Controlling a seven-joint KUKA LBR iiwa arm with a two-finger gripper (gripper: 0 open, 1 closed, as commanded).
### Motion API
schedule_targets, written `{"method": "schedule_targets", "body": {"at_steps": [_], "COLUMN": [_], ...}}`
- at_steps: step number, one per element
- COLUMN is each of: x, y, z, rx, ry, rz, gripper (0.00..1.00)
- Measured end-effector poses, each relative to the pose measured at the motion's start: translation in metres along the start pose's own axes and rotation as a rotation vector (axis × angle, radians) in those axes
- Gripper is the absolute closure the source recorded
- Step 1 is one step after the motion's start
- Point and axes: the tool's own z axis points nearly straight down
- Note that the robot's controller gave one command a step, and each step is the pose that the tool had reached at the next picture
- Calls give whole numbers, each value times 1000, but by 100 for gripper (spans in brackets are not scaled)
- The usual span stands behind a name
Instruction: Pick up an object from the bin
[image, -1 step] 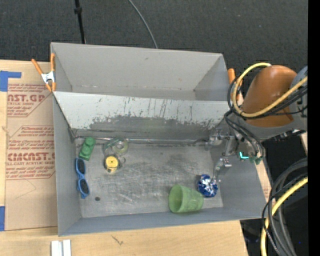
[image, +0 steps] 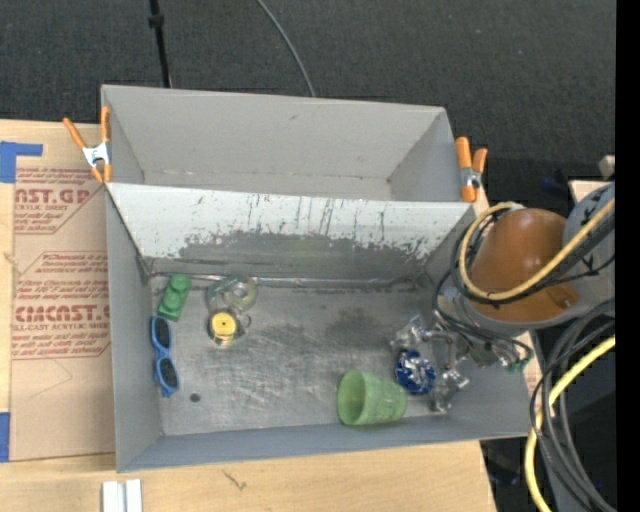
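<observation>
grey metal bin (image: 130, 330), contents: gripper (image: 432, 372) low at the floor's right end; whether parted or closed, not discernible. small blue object (image: 410, 374) right against its left side. green cup (image: 368, 398) on its side, just beside. far left: blue sunglasses (image: 163, 355), green block (image: 176, 297), yellow disc (image: 222, 327).

Grey bin (image: 280, 130). Far left: blue sunglasses (image: 163, 356), green block (image: 175, 297), yellow disc (image: 222, 327). Near right: green cup (image: 369, 398) on its side, small blue thing (image: 410, 373) beside it, at gripper (image: 440, 376).
</observation>
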Motion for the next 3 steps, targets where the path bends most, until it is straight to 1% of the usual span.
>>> {"method": "schedule_targets", "body": {"at_steps": [1, 2, 3], "x": [0, 10, -64], "y": [0, 0, -11], "z": [-1, -121, -187], "rx": [1, 3, 2], "ry": [1, 0, -3], "rz": [-1, -51, -294], "gripper": [100, 100, 100]}}
